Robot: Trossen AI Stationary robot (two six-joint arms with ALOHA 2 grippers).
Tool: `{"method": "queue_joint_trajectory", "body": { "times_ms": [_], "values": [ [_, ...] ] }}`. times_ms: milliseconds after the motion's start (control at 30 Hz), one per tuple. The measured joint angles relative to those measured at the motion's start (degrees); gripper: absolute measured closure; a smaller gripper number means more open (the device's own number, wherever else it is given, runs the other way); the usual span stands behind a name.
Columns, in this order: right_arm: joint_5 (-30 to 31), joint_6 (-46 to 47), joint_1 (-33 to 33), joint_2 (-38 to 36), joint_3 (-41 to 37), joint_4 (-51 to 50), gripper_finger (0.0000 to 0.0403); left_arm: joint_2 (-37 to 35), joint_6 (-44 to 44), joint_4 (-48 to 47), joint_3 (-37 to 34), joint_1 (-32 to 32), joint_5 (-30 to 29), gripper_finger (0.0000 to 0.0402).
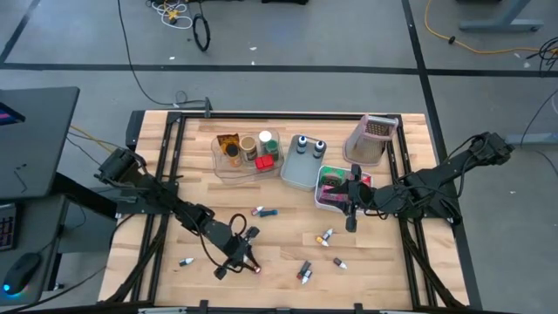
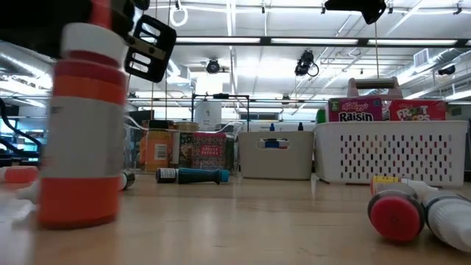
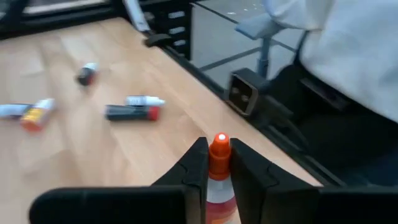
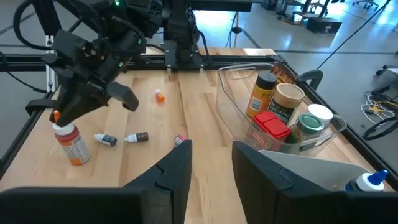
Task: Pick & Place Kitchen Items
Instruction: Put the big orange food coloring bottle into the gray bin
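- Wooden desk (image 1: 288, 231) under bright shop lighting, cables on the grey floor beyond; loose bottles lie scattered over the near half, with the bins along the far side.
- My left gripper (image 1: 245, 258) sits at the near edge, its fingers (image 3: 194, 165) pinched on the orange cap of the orange-and-white bottle (image 4: 70, 142); the bottle stands upright with its base on the wood, so its long axis is vertical, directly beneath the gripper.
- From that gripper, the clear bin (image 1: 228, 167) of jars, the grey bin (image 1: 299, 171) and the white perforated bin (image 1: 329, 201) all lie well away, across the desk on the far side; I judge the coming move to be a lift and a carry that way.
- My right gripper (image 1: 351, 212) waits high above the white perforated bin, fingers apart and holding nothing; it is far nearer the bins, but the bottle belongs to the left arm.
- Risk, as I judge it: a grip only on the narrow cap may let the bottle swing or slip during the carry.
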Motion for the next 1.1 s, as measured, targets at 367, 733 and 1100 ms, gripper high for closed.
{"method": "queue_joint_trajectory", "body": {
  "times_ms": [367, 733, 1100],
  "values": [
    [-0.07, 0.00, 0.02, 0.00, 0.00, -0.02, 0.0280, -1.23, 7.32, 0.39, 4.81, 9.87, -0.90, 0.0351],
    [-0.14, 0.04, 0.00, 0.00, 0.00, -0.03, 0.0280, -1.25, 8.49, -19.40, 22.00, 30.62, 2.95, 0.0350],
    [0.00, -5.80, 0.02, 0.00, -0.02, 0.72, 0.0280, 5.23, 0.68, -10.71, 24.34, 44.56, -0.19, 0.0350]
  ]
}}
